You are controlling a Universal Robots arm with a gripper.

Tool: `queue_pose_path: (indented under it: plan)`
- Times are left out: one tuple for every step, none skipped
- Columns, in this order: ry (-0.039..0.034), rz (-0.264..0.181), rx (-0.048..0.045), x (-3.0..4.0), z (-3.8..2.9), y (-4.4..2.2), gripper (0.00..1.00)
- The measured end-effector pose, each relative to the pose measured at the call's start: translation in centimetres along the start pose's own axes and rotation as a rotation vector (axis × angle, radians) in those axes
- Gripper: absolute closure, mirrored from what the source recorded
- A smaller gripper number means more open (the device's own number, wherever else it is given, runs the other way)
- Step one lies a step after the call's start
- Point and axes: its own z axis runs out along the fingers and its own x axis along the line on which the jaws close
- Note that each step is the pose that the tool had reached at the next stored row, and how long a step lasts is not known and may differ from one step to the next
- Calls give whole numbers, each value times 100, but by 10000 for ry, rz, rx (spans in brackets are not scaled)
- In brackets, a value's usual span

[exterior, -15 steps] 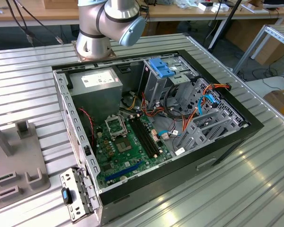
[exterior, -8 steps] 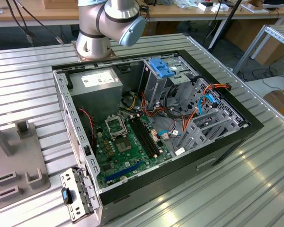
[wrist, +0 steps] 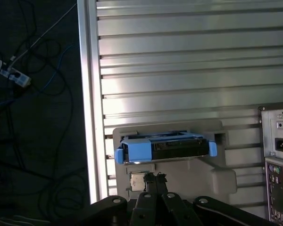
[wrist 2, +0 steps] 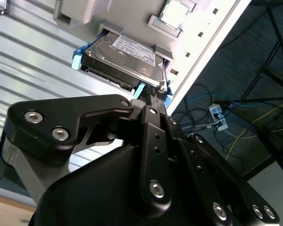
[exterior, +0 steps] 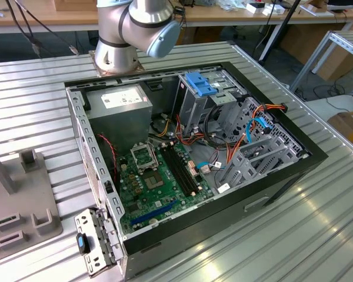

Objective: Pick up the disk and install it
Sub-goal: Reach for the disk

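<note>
Disk: stands on edge in the grey holder, label facing sideways, clipped in its blue carrier frame.
Claw: narrow, tips almost together, gripping nothing. It is well above the holder and the disk, touching neither.
Step in hand: approach for the pick-up; disk not yet lifted.
Next move, judged: the tips must part enough to span the frame.
Computer case: open, beside the holder on the table.

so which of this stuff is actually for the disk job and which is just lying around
For the job: disk, gripper, open computer case, grey holder under the disk.
Lying about: chip in the holder, power strip on the floor.
</note>
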Motion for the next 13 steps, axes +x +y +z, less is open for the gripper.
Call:
queue_pose_path:
  plan:
    - [-1,0,0,18,1,13,89]
    - [-1,-1,-2,26,4,26,89]
    - [0,-1,-19,27,12,31,89]
    - [2,0,-34,29,26,47,89]
    - [2,0,-44,31,45,66,89]
    - [1,0,-49,32,60,74,89]
    - [4,0,-48,32,62,74,89]
    - [4,0,-48,32,62,75,89]
    - [23,1,-47,32,62,76,89]
    - [353,18,-21,29,64,76,89]
    - [422,20,-17,28,65,75,89]
    - [422,19,-17,25,65,76,89]
    - [424,19,-13,-17,67,79,89]
